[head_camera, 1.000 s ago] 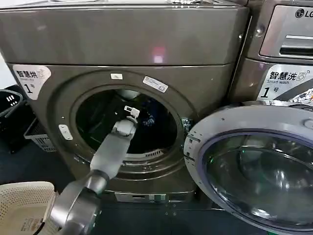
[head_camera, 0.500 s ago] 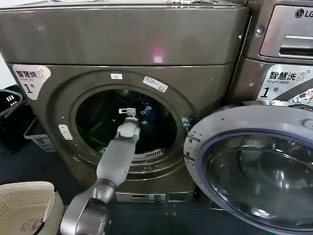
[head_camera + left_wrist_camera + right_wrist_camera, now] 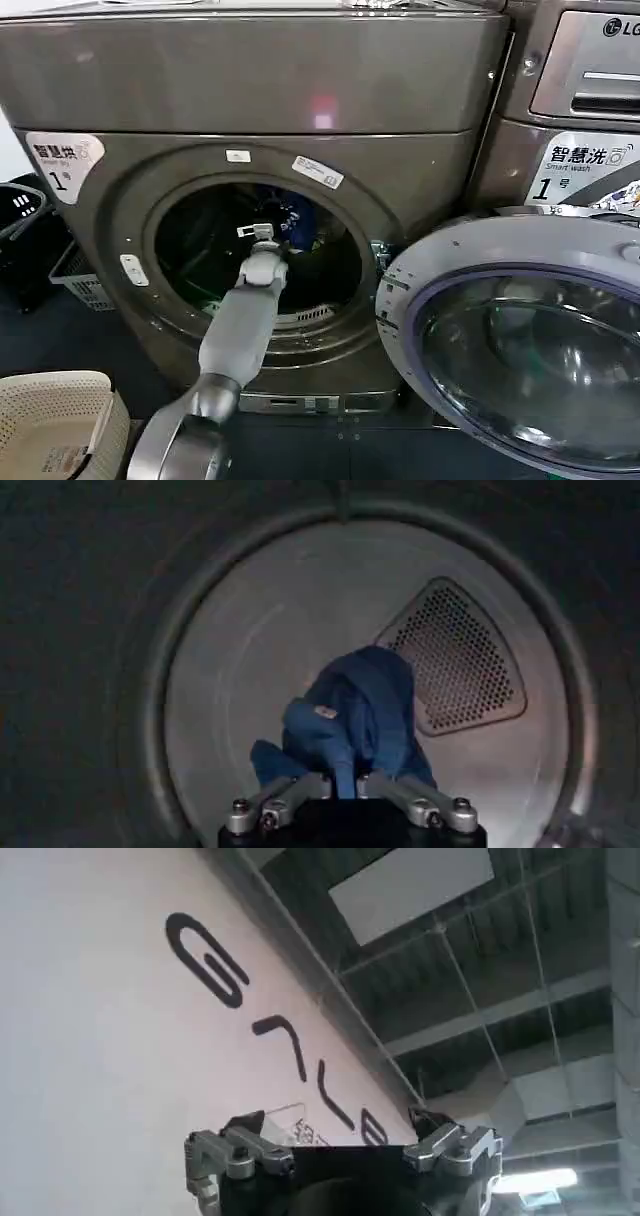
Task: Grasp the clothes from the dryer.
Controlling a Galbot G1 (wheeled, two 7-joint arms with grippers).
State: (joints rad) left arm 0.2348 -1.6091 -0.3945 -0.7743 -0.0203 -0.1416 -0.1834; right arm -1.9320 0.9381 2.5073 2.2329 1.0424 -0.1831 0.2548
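Left gripper [image 3: 345, 780] is inside the dryer [image 3: 250, 80] drum, its fingers drawn together and pinching a fold of blue cloth. In the left wrist view that cloth [image 3: 355, 715] hangs bunched straight off the fingertips, hiding part of the drum's back wall [image 3: 250, 630] and beside the perforated vent panel [image 3: 455, 660]. It reads as blue here, not yellow-green or white-grey. In the head view the left arm runs up from below the dryer through the round opening, with the blue bundle [image 3: 295, 225] just past the wrist, well inside the rim.

Right gripper [image 3: 340, 1148] is away from the dryer, fingers spread, pointed at a white lettered wall and ceiling; idle.

Dryer door [image 3: 520, 340] stands swung wide to the dryer's right. A cream basket [image 3: 50, 420] sits low to the dryer's left.

Judgement: the grasp looks made, so withdrawal is the step in hand.
- Hold the pinch firm; the grip takes only a fold, so slip is the risk.
- Lift the bundle off the drum floor before pulling back.
- Retreat along the arm's line through the middle of the opening, so cloth does not drag or snag on the lower rim.
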